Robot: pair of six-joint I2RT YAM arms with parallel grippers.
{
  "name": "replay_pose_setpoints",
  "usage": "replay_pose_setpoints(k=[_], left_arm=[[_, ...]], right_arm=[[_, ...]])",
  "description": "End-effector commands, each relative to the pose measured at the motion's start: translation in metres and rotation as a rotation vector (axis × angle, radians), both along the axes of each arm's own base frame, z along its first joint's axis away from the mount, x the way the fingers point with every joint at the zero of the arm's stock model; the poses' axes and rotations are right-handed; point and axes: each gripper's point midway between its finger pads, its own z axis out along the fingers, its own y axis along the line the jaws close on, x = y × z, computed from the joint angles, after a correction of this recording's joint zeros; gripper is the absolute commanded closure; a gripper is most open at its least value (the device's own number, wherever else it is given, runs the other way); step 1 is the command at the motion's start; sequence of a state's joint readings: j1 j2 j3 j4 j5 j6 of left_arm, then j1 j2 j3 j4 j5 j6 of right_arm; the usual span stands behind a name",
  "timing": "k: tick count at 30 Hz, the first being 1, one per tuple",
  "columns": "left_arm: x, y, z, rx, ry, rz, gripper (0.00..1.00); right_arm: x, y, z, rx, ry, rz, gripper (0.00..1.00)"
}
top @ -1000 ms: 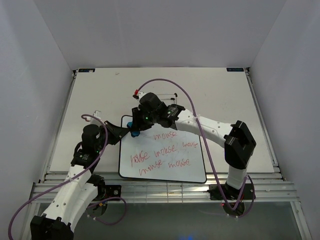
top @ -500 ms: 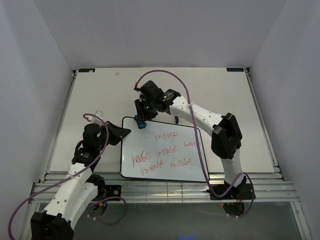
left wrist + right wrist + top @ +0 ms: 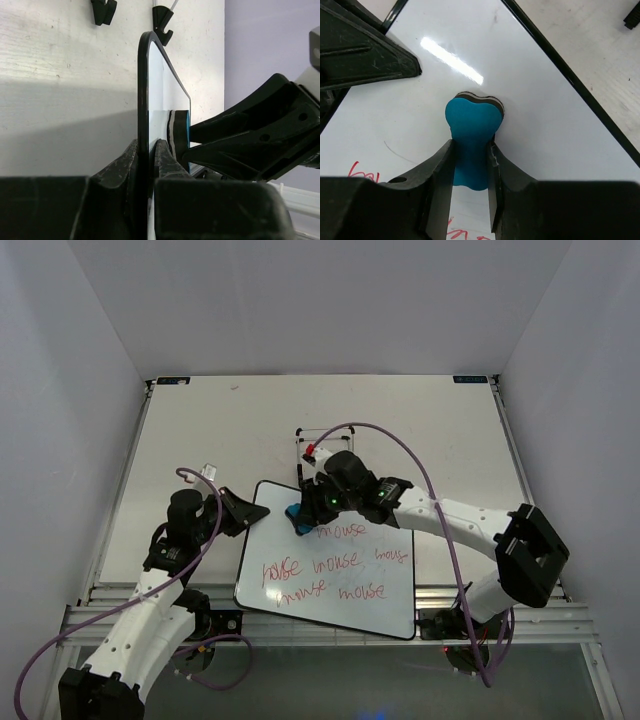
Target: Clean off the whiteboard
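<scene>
The whiteboard (image 3: 330,615) is held tilted up over the table, a little skewed, with red handwritten words across its middle. My left gripper (image 3: 250,512) is shut on its upper left rim; the left wrist view shows the whiteboard (image 3: 143,95) edge-on between the jaws of the left gripper (image 3: 146,150). My right gripper (image 3: 303,512) is shut on a blue bone-shaped eraser (image 3: 296,516) that presses on the board's upper left area. In the right wrist view the eraser (image 3: 472,122) sits pinched in the right gripper (image 3: 470,160) on the whiteboard (image 3: 545,115), just above red strokes.
A black wire stand (image 3: 325,435) stands on the table just behind the board; its feet (image 3: 162,20) show past the board's corner. The left gripper (image 3: 365,55) lies close to the eraser. A purple cable (image 3: 400,440) loops over the right arm.
The right arm swept the eraser from the board's upper left corner towards the near right. The board has shifted and turned slightly. The left gripper stays clamped on the rim.
</scene>
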State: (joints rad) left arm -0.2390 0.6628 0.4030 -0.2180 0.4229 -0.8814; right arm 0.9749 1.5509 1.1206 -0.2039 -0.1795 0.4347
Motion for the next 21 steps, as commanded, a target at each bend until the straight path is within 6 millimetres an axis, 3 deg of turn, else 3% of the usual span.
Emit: replay_pose_setpoints(k=[1,2,4,6,10,13,18,21], left_arm=[[0.013,0.011,0.018,0.104,-0.148,0.026,1.00],[0.015,0.014,0.017,0.107,-0.143,0.048,1.00],[0.016,0.018,0.015,0.113,-0.129,0.075,1.00],[0.019,0.023,0.013,0.116,-0.113,0.120,1.00],[0.026,0.034,0.013,0.118,-0.101,0.204,1.00],[0.032,0.039,0.017,0.116,-0.116,0.247,1.00],[0.039,0.040,0.018,0.126,-0.132,0.265,1.00],[0.042,0.042,0.015,0.134,-0.131,0.277,1.00]], right_arm=[[-0.026,-0.072,-0.101,-0.287,0.171,-0.104,0.92],[-0.024,-0.094,-0.117,-0.337,0.185,-0.155,0.92],[-0.023,-0.114,-0.125,-0.356,0.203,-0.201,0.92],[-0.025,-0.146,-0.139,-0.408,0.240,-0.270,0.92],[-0.017,-0.193,-0.141,-0.479,0.224,-0.383,0.92],[-0.016,-0.215,-0.143,-0.520,0.215,-0.409,0.92],[-0.012,-0.221,-0.139,-0.490,0.216,-0.402,0.92],[-0.017,-0.195,-0.121,-0.367,0.240,-0.308,0.92]])
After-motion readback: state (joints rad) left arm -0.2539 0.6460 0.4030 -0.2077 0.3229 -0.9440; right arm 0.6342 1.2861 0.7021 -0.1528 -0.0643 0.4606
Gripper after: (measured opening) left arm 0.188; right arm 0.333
